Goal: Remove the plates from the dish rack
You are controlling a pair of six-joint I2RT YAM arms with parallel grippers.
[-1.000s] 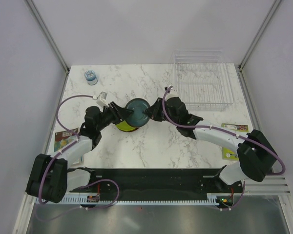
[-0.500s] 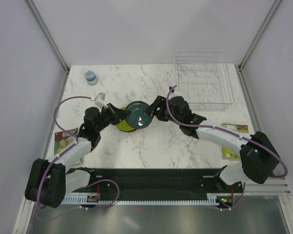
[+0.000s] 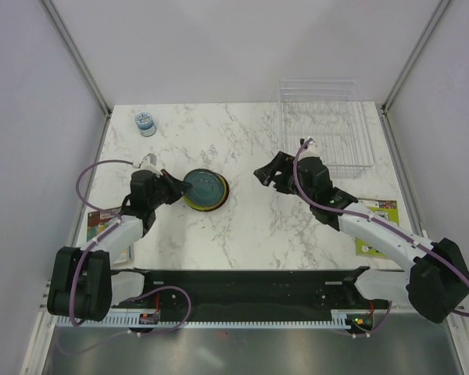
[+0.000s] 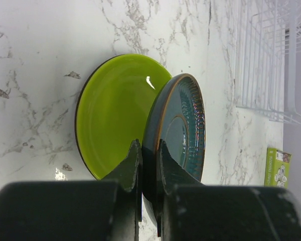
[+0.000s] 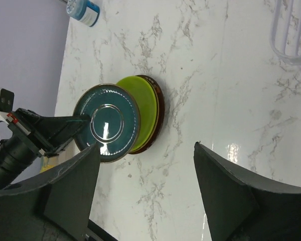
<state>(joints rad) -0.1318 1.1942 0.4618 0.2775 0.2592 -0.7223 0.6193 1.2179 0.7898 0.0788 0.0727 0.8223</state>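
Note:
My left gripper is shut on the near rim of the dark teal-blue plate, its fingers pinching the edge. That plate leans at a tilt over the lime green plate, which lies on the amber-brown plate left of the table's middle. Well to the right of the stack, my right gripper is open with nothing between its fingers. The white wire dish rack stands at the back right with no plate showing in it.
A small blue-grey container sits at the back left. Printed cards lie at the left edge and at the right, with another below. Frame posts and walls bound the table.
My right gripper opened, let go of the teal plate and drew back to the right. My left gripper shut on the plate's rim and brought it down over the green plate.

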